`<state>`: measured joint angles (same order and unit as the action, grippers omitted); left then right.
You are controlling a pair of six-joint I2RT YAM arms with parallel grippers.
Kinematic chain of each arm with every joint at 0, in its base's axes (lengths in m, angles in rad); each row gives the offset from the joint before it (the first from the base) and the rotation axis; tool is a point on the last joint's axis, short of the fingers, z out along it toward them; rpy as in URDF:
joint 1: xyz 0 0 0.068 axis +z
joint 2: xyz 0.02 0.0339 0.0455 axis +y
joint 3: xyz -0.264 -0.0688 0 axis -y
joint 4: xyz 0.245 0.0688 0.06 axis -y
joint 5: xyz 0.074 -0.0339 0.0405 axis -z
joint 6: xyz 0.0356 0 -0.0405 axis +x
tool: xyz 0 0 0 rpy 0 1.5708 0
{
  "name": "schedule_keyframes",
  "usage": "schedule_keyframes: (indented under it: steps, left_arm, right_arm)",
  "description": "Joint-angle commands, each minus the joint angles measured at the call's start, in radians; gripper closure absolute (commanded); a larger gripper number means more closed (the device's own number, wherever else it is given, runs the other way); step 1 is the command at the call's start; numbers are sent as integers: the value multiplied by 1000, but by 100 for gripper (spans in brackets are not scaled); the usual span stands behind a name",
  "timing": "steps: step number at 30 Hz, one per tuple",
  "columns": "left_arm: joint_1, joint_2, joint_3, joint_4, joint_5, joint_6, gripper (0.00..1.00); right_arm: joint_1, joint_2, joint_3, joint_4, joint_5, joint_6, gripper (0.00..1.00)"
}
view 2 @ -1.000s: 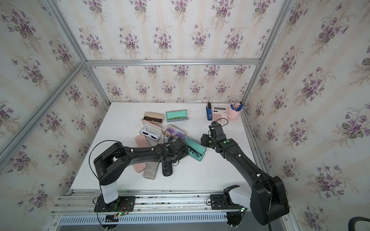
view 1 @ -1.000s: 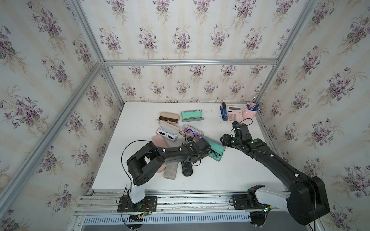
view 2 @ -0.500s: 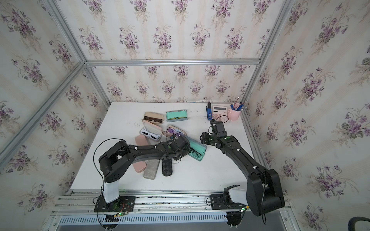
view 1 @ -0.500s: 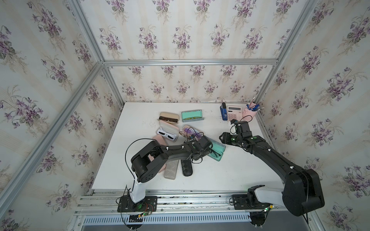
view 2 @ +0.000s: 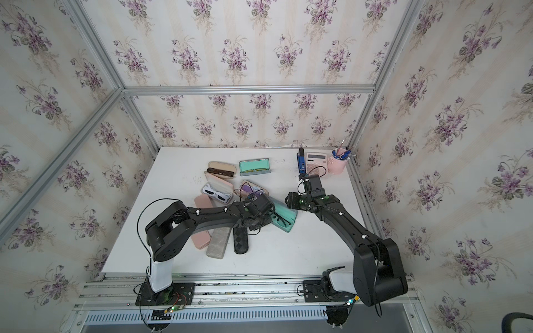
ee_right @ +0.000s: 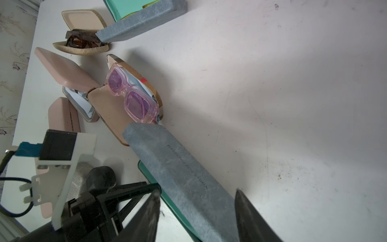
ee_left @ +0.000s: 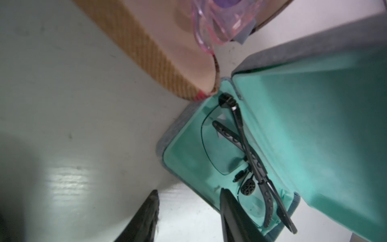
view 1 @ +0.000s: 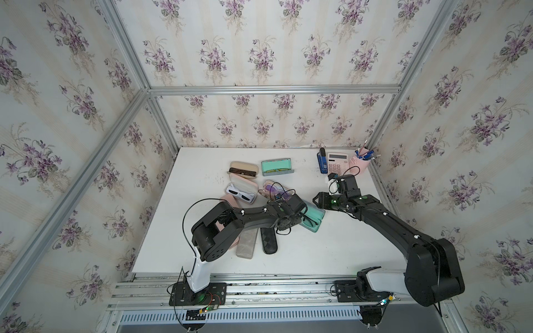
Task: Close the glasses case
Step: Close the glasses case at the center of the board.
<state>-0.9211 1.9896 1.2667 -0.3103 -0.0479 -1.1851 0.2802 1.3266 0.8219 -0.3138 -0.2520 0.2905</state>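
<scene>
The glasses case (view 1: 313, 219) (view 2: 286, 219), grey outside and teal inside, lies open mid-table with black glasses (ee_left: 240, 146) in its tray. Its lid (ee_right: 178, 167) stands raised. My left gripper (ee_left: 188, 190) is open and straddles the tray's front wall. One of its fingers (ee_left: 228, 209) is inside the tray and the other rests outside on the table. My right gripper (ee_right: 197, 191) (view 1: 317, 200) is at the case's far end. It is part open across the lid's width, a finger by each long edge.
A plaid case with pink glasses (view 1: 274, 190) touches the teal case's corner. Behind it are a case with white sunglasses (view 1: 240, 193), a tan case (view 1: 243, 170) and another teal case (view 1: 277, 167). Closed grey (view 1: 246, 243) and black (view 1: 268, 242) cases lie under the left arm. A pen cup (view 1: 360, 164) stands back right.
The left gripper has crept a little toward the back right onto the case. The right arm has swung its elbow while its gripper stayed at the lid.
</scene>
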Motion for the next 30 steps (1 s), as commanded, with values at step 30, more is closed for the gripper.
schedule_keyframes:
  steps: [30]
  left_arm:
    - [8,70,68,-265,40,109,70]
  right_arm:
    - [-41,-50,-238,253,-297,89,46]
